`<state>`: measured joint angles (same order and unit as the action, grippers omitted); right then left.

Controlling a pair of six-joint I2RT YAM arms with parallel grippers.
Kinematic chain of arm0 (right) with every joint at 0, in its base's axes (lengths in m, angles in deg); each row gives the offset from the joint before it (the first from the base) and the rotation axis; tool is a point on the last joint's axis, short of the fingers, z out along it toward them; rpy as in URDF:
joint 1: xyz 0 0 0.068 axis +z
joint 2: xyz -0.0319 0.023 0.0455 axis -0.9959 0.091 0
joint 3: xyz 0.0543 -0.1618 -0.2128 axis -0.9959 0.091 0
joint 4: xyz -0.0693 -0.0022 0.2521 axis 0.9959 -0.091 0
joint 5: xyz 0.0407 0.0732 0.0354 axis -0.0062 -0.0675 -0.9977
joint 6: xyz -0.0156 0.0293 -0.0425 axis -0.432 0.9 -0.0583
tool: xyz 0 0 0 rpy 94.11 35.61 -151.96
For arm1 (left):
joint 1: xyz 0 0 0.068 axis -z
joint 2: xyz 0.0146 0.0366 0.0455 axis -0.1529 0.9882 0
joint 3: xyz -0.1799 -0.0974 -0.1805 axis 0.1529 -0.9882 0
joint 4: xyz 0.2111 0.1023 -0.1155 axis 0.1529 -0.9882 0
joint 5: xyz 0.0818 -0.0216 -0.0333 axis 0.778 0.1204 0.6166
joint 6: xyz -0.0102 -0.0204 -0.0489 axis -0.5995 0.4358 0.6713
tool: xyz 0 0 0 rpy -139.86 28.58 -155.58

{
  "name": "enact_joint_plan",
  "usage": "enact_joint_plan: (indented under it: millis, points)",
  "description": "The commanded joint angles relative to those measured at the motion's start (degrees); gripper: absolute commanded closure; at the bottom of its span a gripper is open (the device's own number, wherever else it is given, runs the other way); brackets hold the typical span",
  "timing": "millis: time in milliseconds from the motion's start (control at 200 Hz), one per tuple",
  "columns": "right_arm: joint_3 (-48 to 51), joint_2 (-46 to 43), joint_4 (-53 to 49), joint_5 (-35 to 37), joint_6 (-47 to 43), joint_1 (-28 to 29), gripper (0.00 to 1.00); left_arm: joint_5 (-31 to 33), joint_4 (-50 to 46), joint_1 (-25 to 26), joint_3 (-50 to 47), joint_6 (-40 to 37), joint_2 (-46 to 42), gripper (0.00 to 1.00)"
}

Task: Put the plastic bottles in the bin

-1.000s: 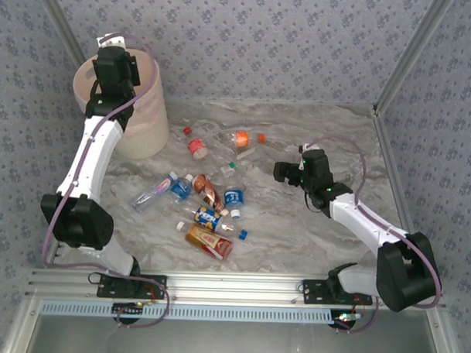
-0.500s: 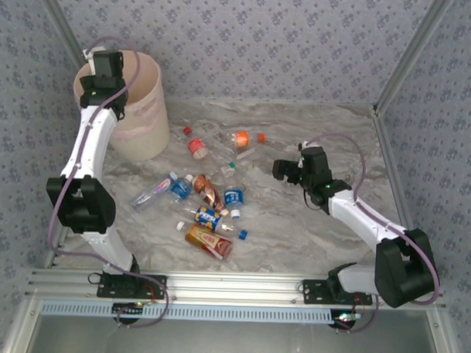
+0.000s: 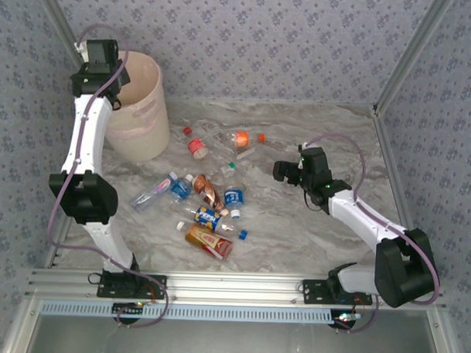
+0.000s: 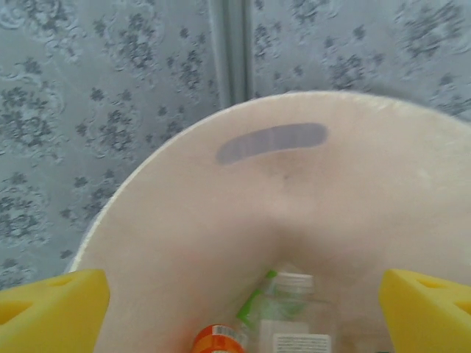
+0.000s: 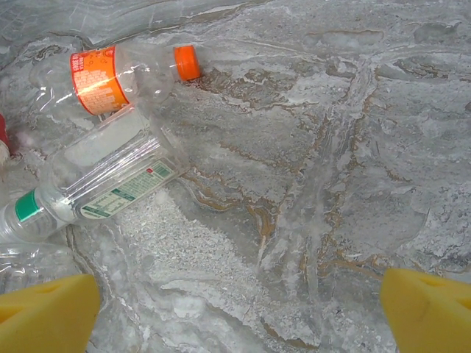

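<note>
**A:** where are the bottles at?

**B:** Most of the plastic bottles (image 3: 207, 200) are lying scattered mid-bench (image 3: 280, 240), well apart from the bin (image 3: 149, 111) in the far-left corner. A white-capped bottle (image 4: 294, 312) and an orange-labelled one (image 4: 218, 340) sit down inside the bin.

**A:** and your pincers?

**B:** My left pincer (image 4: 241, 312) hangs over the bin, spread wide and empty. My right pincer (image 5: 237, 312) is wide too, above bare bench near an orange-capped bottle (image 5: 121, 73).
</note>
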<state>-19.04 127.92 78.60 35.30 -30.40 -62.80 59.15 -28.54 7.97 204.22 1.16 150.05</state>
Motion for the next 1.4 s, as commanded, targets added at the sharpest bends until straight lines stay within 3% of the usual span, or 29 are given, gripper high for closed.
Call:
enact_joint_plan:
  millis: [0, 200, 545, 704, 924, 1014, 1144, 1239, 1394]
  points:
    - [-0.88, -0.28, -1.3, 0.24, 1.86, -0.03, 0.0, -6.53, -2.02, 1.27, 1.84, 1.62, -2.29, 0.02]
    - [0.69, -1.78, 1.12, 0.27, 2.09, -0.13, 0.0, -8.68, -0.63, 6.05, -1.44, 3.52, -6.45, 0.02]
    - [5.11, -5.36, 6.05, 0.45, 1.05, -0.22, 0.0, -7.23, 6.26, 20.84, -17.85, 7.43, -15.33, 0.02]
    - [6.11, -5.94, 7.33, 2.48, 1.61, -0.23, 0.0, -4.49, 4.96, 25.95, -24.41, 12.98, -18.66, 0.02]
    - [6.94, -6.52, 7.53, 4.01, 1.53, -0.34, 0.0, -7.03, 1.47, 29.12, -37.68, 24.9, -27.38, 0.02]
    - [6.98, -6.68, 6.55, 4.68, 1.48, -0.28, 0.0, -10.21, -5.83, 30.46, -40.92, 32.03, -30.39, 0.02]
    - [7.62, -6.77, 6.19, 5.13, 1.18, -0.28, 0.0, -22.67, -16.01, 31.05, -47.68, 39.99, -34.19, 0.02]
    - [8.39, -6.52, 7.42, 5.01, 0.58, -0.29, 0.0, -25.01, -22.97, 31.81, -51.44, 39.69, -37.35, 0.02]
    - [9.54, -6.39, 9.1, 4.04, -0.4, -0.35, 0.0, -37.98, -22.41, 32.33, -57.39, 37.14, -38.84, 0.02]
